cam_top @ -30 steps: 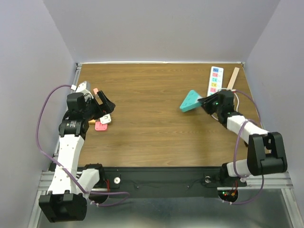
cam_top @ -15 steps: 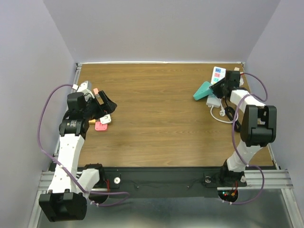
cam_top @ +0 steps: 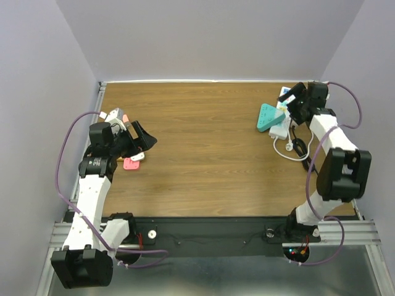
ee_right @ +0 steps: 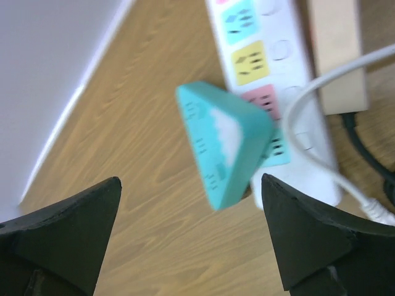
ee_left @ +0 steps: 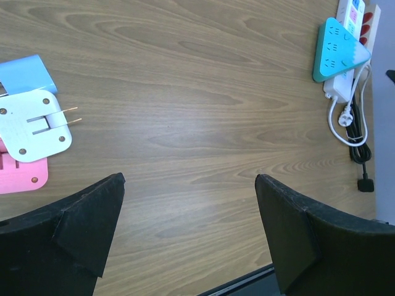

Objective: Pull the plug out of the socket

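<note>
The teal triangular plug (cam_top: 270,117) (ee_right: 225,142) (ee_left: 338,49) lies tilted across the near end of the white socket strip (cam_top: 282,98) (ee_right: 259,55) (ee_left: 345,83) at the back right. My right gripper (cam_top: 296,102) (ee_right: 191,180) hovers just above it, open, its fingers apart from the plug on both sides. Whether the plug's pins sit in an outlet I cannot tell. My left gripper (cam_top: 143,139) (ee_left: 189,180) stands open over bare wood at the left, with nothing between its fingers.
A white adapter (ee_left: 34,126), a pink one (ee_left: 21,176) and a blue one (ee_left: 24,74) lie beside the left gripper. The strip's white cord (cam_top: 289,145) and a black cable (ee_left: 358,148) coil near the right edge. A beige power strip with red sockets lies beside the strip.
My right arm swung back to the far right corner with the teal plug, set it on the strip and opened its jaws. The left gripper shifted slightly.
</note>
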Controlling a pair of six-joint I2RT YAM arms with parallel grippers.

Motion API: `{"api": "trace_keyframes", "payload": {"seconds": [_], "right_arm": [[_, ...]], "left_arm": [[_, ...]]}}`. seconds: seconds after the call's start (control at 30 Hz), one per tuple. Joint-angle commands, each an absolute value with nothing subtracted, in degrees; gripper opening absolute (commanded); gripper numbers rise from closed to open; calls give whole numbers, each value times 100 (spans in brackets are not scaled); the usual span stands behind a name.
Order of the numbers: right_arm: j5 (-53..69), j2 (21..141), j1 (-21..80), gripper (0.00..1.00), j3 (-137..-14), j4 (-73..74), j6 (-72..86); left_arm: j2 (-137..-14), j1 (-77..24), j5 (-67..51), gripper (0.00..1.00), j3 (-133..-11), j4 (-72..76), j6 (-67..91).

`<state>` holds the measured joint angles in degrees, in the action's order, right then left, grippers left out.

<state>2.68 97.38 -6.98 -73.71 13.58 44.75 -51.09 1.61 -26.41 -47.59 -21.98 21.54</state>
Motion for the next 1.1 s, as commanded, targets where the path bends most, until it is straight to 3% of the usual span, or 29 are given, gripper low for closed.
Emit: {"api": "trace_keyframes", "payload": {"seconds": [0.0, 0.23, 0.47, 1.07], "right_arm": [[1343, 8659, -694, 100, -7131, 1274, 4166], [2160, 6552, -694, 100, -6032, 1792, 3973], [2478, 5292, -686, 100, -5265, 1960, 4596], [3041, 5766, -466, 100, -5880, 1872, 4649]], "left_arm": [[-4975, 176, -2891, 99, -4939, -1898, 2188], [-5071, 176, -3032, 99, -5159, -1820, 2224], [-5194, 167, -3155, 99, -5448, -1784, 2180], [-5247, 176, -3445, 99, -5775, -1784, 2303]]}}
